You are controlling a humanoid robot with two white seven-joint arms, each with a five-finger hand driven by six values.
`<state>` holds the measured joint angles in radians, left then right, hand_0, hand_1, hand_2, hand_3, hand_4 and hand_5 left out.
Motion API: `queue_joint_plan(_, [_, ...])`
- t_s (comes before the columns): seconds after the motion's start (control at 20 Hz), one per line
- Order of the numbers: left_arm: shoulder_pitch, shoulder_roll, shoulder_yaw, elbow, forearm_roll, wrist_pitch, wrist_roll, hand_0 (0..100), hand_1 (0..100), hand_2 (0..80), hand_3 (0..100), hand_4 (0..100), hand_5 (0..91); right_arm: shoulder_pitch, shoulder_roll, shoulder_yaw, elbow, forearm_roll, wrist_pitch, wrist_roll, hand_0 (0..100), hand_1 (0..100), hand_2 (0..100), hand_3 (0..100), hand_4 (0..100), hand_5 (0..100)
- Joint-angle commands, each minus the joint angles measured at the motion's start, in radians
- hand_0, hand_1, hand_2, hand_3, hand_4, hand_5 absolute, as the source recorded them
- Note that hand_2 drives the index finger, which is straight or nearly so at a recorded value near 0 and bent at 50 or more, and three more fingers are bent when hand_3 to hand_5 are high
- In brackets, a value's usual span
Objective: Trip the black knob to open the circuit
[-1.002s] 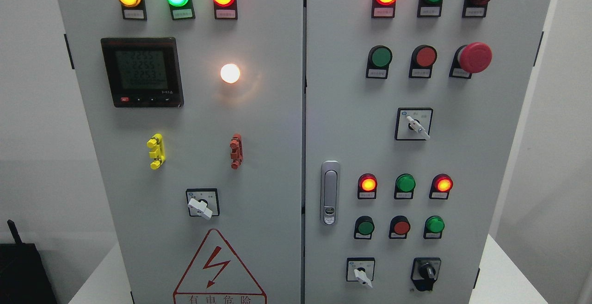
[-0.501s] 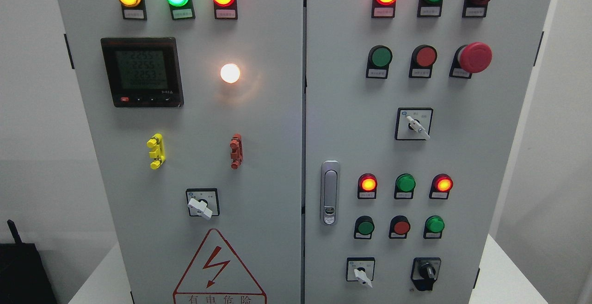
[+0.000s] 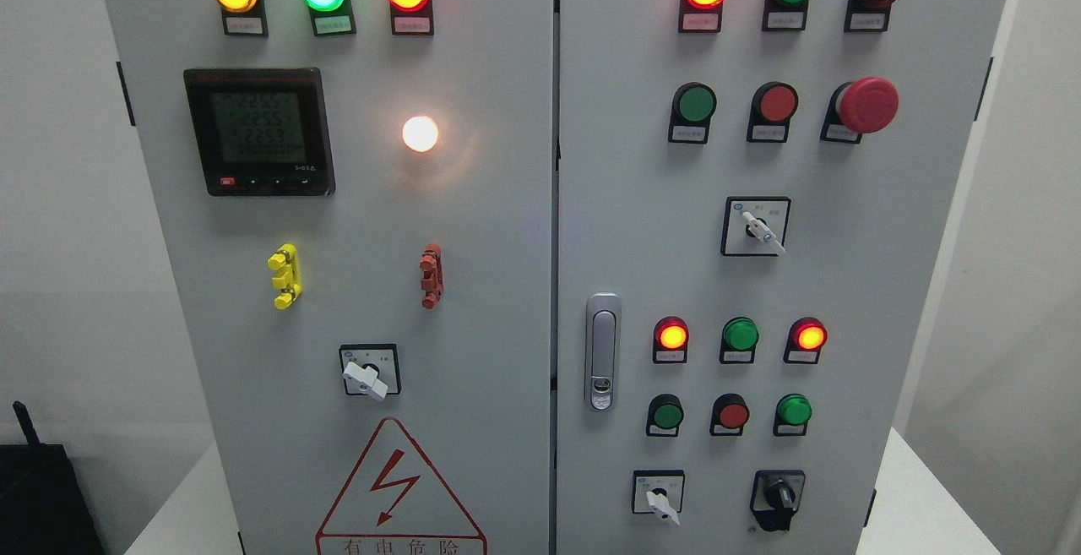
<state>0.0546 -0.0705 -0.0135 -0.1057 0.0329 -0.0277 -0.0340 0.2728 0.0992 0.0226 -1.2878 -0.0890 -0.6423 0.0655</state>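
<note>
While no robot hand shows, black knob [image 3: 779, 497] untouched, low on cabinet's right door [image 3: 887, 285].

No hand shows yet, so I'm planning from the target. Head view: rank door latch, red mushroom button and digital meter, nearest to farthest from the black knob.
From the black knob, bottom right:
1. Door latch, up-left.
2. Red mushroom button, upper right.
3. Digital meter, left door.

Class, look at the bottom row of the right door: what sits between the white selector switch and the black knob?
Nothing: the head view shows only bare grey panel between the white selector switch and the black knob.
</note>
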Motion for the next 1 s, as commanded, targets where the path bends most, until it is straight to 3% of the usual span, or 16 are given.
queue_joint_plan(0.0, [-0.002, -0.002, 0.001, 0.000, 0.002, -0.001, 0.000, 12, 39, 0.0, 0, 0, 0.0, -0.017, 0.000, -0.006, -0.051, -0.005, -0.004, -0.004, 84, 78, 0, 86, 83, 87])
queue_joint_plan(0.5, [-0.004, -0.002, 0.001, 0.000, 0.002, -0.001, 0.000, 12, 39, 0.0, 0, 0, 0.0, -0.066, 0.002, -0.055, -0.199, -0.008, 0.116, -0.004, 90, 81, 0, 90, 87, 91])
queue_joint_plan(0.95, [-0.002, -0.002, 0.001, 0.000, 0.002, -0.001, 0.000, 12, 39, 0.0, 0, 0, 0.0, -0.110, 0.002, -0.062, -0.286, -0.008, 0.194, -0.004, 93, 82, 0, 91, 88, 91])
